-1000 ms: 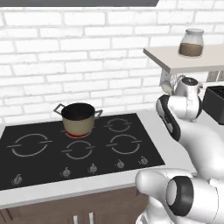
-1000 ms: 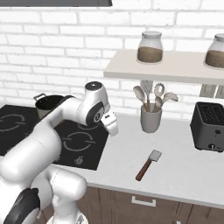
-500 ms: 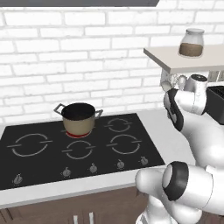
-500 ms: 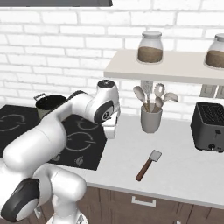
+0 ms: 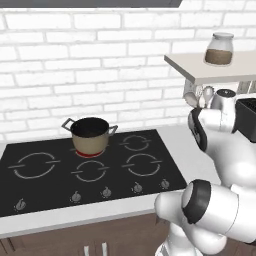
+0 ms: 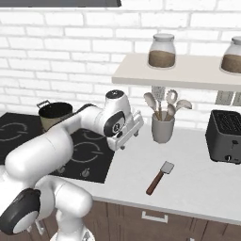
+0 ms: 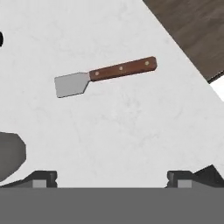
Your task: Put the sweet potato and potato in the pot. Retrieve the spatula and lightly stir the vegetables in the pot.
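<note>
The spatula [image 6: 159, 177] lies flat on the white counter, right of the hob, with its grey blade toward the wall. In the hand view the spatula [image 7: 105, 74] sits ahead of my gripper [image 7: 112, 179], well apart from the fingertips [image 7: 43, 177], reddish-brown handle pointing right. My gripper [image 6: 128, 136] hangs open above the counter by the hob's right edge, left of the spatula, with nothing between its fingers. The tan pot [image 5: 90, 135] stands on the rear burner; the same pot [image 6: 54, 113] is far left of the hand. Sweet potato and potato are out of view.
A grey cup of spoons and ladles [image 6: 162, 127] stands against the wall just right of my hand. A dark toaster [image 6: 226, 136] sits at the far right. A shelf [image 6: 179, 77] with jars overhangs the counter. The counter's front edge [image 6: 155, 207] runs near the spatula.
The arm has swung right, from over the hob's edge out above the white counter toward the spatula. The gripper stayed open. Pot and spatula have not moved.
</note>
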